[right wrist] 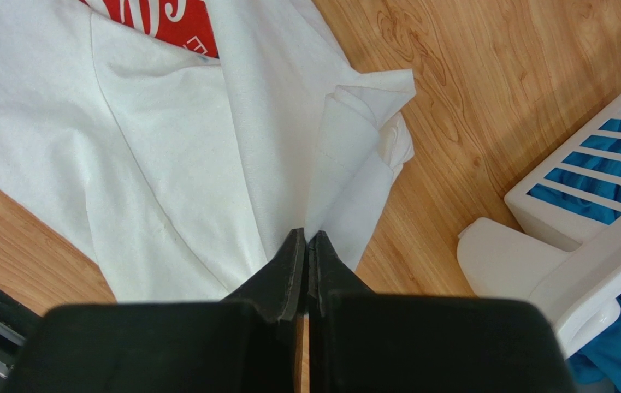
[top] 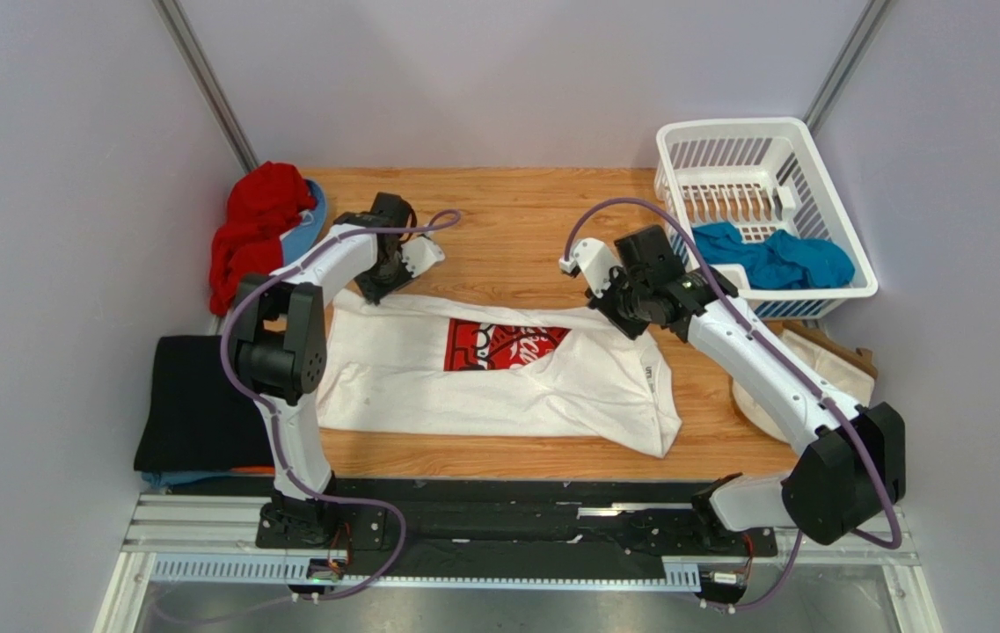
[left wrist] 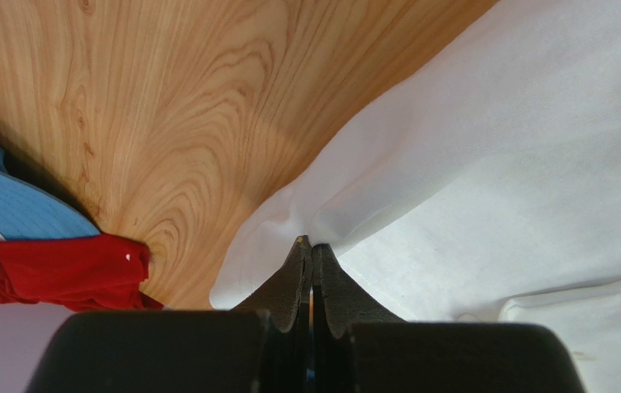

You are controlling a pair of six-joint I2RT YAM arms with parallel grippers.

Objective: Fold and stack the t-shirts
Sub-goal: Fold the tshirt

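A soft white t-shirt (top: pixel 505 383) with a red square print lies spread and creased on the wood-grain counter (top: pixel 518 218), left of the slatted white plastic basket (top: pixel 730 148). The basket holds a crumpled teal t-shirt (top: pixel 782 257). The left fingers (left wrist: pixel 293 278) pinch a fold of white cloth, and the right fingers (right wrist: pixel 285 270) clamp its edge. Only the overhead view shows a folded black t-shirt (top: pixel 201 402), far left of the basket.

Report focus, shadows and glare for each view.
Top external: even light, sharp, no glare on the white t-shirt. Left wrist: left gripper soft up close, table grain crisp, shadow beside the red cloth. Right wrist: right gripper soft, basket sharp.
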